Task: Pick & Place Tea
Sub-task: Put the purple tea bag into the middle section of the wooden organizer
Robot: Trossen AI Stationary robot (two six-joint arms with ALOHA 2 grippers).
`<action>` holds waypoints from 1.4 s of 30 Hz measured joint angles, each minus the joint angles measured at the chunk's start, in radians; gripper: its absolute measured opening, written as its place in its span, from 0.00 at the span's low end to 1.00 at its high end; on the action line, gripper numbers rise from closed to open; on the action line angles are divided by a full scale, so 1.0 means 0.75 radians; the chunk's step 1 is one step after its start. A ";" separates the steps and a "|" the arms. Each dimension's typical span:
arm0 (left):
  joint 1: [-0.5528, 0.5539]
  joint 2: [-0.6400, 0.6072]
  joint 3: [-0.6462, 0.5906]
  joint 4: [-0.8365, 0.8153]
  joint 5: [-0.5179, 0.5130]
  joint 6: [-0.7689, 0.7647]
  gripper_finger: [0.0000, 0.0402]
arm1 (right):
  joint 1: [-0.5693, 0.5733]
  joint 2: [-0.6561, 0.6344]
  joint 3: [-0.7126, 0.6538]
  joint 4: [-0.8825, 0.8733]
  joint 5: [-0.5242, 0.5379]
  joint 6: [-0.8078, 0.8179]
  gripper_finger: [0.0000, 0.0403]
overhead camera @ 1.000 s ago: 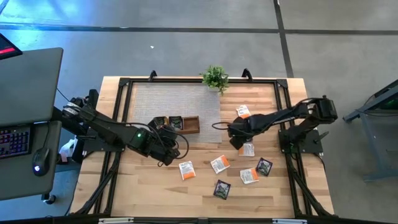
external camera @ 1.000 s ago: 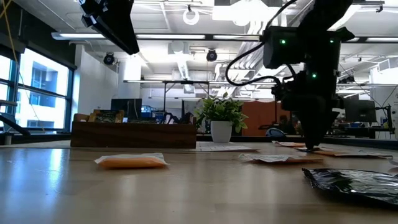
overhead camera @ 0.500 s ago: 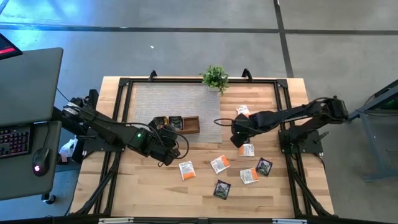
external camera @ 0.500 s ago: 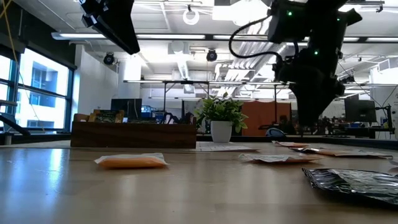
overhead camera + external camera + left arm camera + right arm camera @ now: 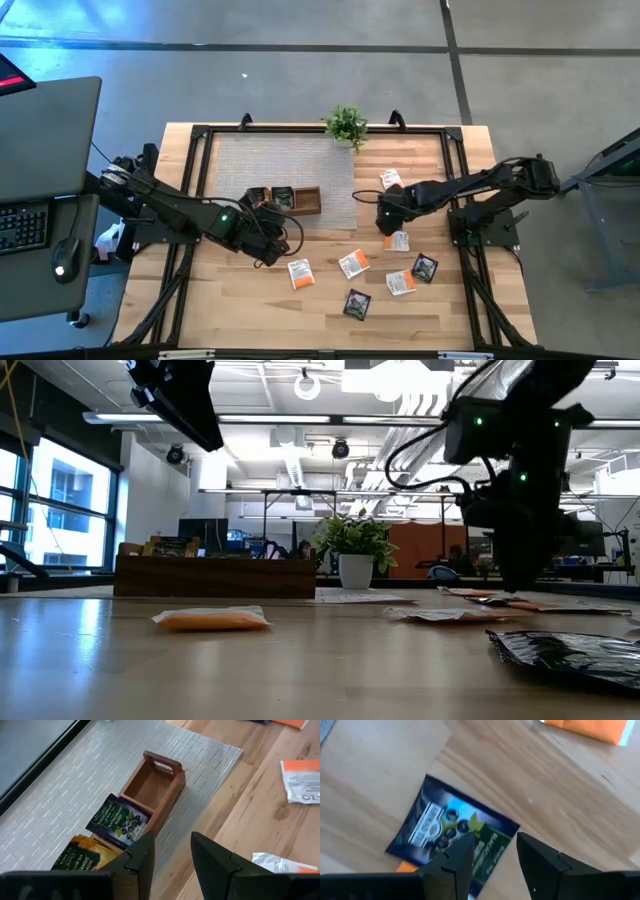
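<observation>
The right hand (image 5: 494, 855), fingers apart, hangs directly over a dark tea sachet (image 5: 452, 834) lying flat on the tabletop right of its centre. The left hand (image 5: 172, 852), fingers apart, waits beside the tray (image 5: 150, 787).

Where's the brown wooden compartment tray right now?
In the high view, the brown wooden compartment tray sits on the grey woven mat, left of table centre, just beyond the left gripper.

Upper centre: small potted plant (image 5: 346, 125) at the wooden counter's (image 5: 240, 300) far edge, beside a grey woven mat (image 5: 270, 165). On the mat, a brown wooden tray (image 5: 306, 199). Far left: keyboard (image 5: 22, 226) and mouse (image 5: 60, 269).
</observation>
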 joint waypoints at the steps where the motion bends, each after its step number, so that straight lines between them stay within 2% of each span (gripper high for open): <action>1: 0.000 0.000 0.000 0.003 0.001 0.000 0.31 | -0.013 0.000 -0.020 0.035 0.000 -0.004 0.36; 8: 0.000 0.000 -0.001 0.014 0.003 0.009 0.31 | -0.101 -0.007 -0.142 0.267 -0.009 0.007 0.36; 19: 0.000 0.000 -0.001 0.014 0.004 0.010 0.31 | -0.077 -0.003 -0.176 0.299 0.030 -0.057 0.35; 23: 0.000 0.000 -0.001 0.014 0.006 0.010 0.31 | -0.068 0.035 -0.189 0.311 0.051 -0.062 0.26; 29: 0.000 -0.001 -0.001 0.014 0.007 0.010 0.31 | -0.034 0.016 -0.200 0.356 0.096 -0.129 0.03; 35: 0.000 -0.001 -0.001 0.012 0.006 0.035 0.31 | 0.021 -0.063 -0.105 0.332 0.073 -0.279 0.04; 39: 0.000 -0.001 -0.001 0.021 0.002 0.071 0.31 | 0.102 -0.064 0.023 0.514 0.194 -0.486 0.01; 42: 0.000 -0.001 0.000 0.021 -0.002 0.076 0.31 | 0.192 -0.005 0.103 0.766 0.443 -0.696 0.02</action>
